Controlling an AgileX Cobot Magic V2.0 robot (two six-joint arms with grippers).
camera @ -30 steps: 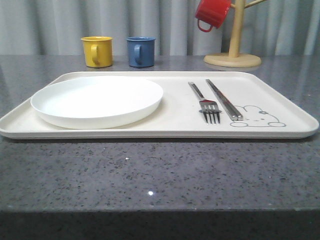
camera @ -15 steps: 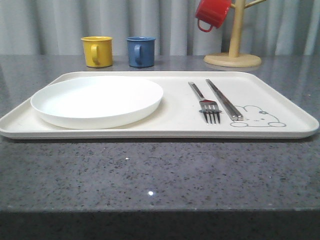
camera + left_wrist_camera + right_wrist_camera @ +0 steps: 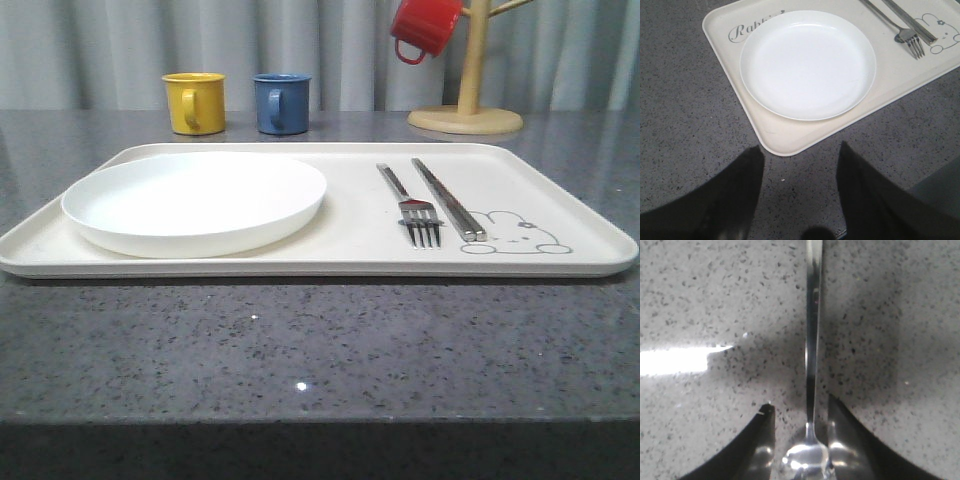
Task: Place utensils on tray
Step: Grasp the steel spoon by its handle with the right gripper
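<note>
Your right gripper (image 3: 802, 412) stood with its fingers apart, one on each side of the spoon (image 3: 810, 390) — whether they pinched it you could not tell. The spoon lay on the speckled table (image 3: 715, 300). Your left gripper (image 3: 797, 175) hung open just off the tray (image 3: 785, 140) corner. On the tray: the white plate (image 3: 195, 200) at left — the fork (image 3: 410, 205) and chopsticks (image 3: 448, 198) at right, side by side.
</note>
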